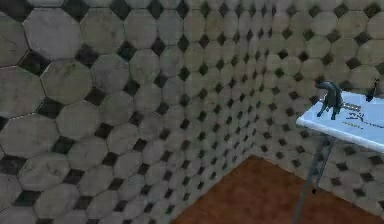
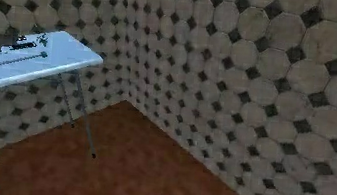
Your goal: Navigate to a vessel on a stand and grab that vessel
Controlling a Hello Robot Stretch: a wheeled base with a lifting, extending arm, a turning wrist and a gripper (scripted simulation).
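Observation:
A pale blue-white stand top (image 1: 350, 122) juts in from the forward view's right edge on a thin grey leg (image 1: 318, 165). A small dark curved thing (image 1: 328, 98) stands at its near corner, too small to name, and another dark bit (image 1: 372, 90) sits at the edge beyond it. The same stand top (image 2: 34, 60) appears at the arm side view's left on thin metal legs (image 2: 75, 113), with a dark flat thing (image 2: 5, 41) lying on its far part.
Walls tiled in grey octagons with small dark squares meet in a corner (image 1: 245, 120) ahead and again in the arm side view (image 2: 128, 52). Reddish-brown floor (image 2: 121, 162) stretches below the stand and toward the walls.

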